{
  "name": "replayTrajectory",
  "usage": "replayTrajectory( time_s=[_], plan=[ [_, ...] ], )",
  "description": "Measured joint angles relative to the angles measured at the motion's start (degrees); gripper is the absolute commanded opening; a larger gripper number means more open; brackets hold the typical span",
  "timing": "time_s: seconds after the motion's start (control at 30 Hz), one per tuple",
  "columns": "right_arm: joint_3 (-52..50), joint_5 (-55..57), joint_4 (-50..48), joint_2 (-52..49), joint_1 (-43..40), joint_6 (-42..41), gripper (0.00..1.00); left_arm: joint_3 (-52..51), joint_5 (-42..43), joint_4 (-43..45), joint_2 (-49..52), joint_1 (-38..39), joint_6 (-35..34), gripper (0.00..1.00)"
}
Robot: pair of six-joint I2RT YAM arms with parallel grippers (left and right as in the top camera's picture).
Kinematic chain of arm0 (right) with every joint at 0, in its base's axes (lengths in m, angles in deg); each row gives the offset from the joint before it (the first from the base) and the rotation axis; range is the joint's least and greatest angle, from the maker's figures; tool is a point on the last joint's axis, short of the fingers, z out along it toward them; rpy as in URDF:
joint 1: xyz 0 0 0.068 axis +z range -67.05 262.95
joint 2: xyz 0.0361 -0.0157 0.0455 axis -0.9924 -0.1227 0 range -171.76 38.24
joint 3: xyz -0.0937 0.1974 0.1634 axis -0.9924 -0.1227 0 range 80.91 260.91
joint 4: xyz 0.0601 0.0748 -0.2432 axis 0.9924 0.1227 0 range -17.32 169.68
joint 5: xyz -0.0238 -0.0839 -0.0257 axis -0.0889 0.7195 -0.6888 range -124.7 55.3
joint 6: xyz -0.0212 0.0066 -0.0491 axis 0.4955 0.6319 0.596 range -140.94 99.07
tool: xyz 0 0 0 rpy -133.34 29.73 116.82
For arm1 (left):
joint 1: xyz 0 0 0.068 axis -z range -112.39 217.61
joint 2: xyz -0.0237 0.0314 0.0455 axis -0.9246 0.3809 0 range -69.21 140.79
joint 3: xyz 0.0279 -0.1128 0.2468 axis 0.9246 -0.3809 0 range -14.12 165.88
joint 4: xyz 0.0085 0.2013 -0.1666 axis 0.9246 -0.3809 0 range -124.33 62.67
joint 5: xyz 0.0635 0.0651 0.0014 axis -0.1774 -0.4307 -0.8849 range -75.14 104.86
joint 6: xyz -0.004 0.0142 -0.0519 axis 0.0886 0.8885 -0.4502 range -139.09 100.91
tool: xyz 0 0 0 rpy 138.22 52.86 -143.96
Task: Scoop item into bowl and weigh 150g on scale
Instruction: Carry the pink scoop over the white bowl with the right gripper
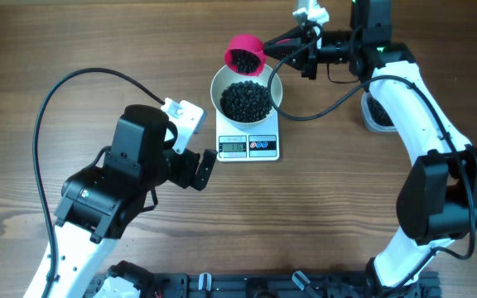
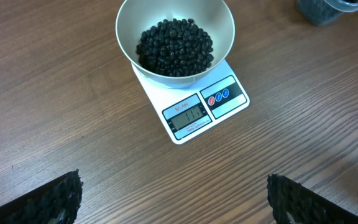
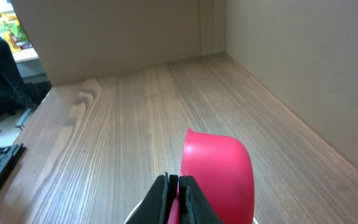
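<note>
The white bowl (image 1: 219,86) stands on the white scale (image 1: 248,146) and holds a heap of the black item (image 1: 247,101). My right gripper (image 1: 278,43) is shut on the handle of a pink scoop (image 1: 244,55), which hangs tilted over the bowl's far rim with black pellets in it. In the right wrist view the fingers (image 3: 162,198) pinch the handle and the scoop (image 3: 219,168) shows its back. My left gripper (image 1: 203,169) is open, well above the table just left of the scale. Its view shows the bowl (image 2: 224,32), the pellets (image 2: 174,46), the scale (image 2: 207,106) and bare wood between the fingers (image 2: 67,196).
A clear tub (image 1: 378,112) with more black pellets sits right of the scale, partly behind the right arm; its corner shows in the left wrist view (image 2: 325,9). The left arm's cable loops over the table's left half. A black rail runs along the front edge.
</note>
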Motion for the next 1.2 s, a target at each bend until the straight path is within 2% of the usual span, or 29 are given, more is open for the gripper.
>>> replayTrajectory(
  time_s=[0.23, 0.47, 1.2],
  plan=[
    [0.00, 0.98, 7.17, 0.00, 0.07, 7.52, 0.04, 0.00, 0.00, 0.00, 0.00, 0.00, 0.00, 1.00],
    [0.00, 7.98, 10.38, 0.00, 1.79, 14.97, 0.04, 0.00, 0.00, 0.00, 0.00, 0.00, 0.00, 1.00],
    [0.00, 9.49, 9.62, 0.02, 2.40, 11.61, 0.04, 0.00, 0.00, -0.02, 0.00, 0.00, 0.00, 1.00]
  ],
)
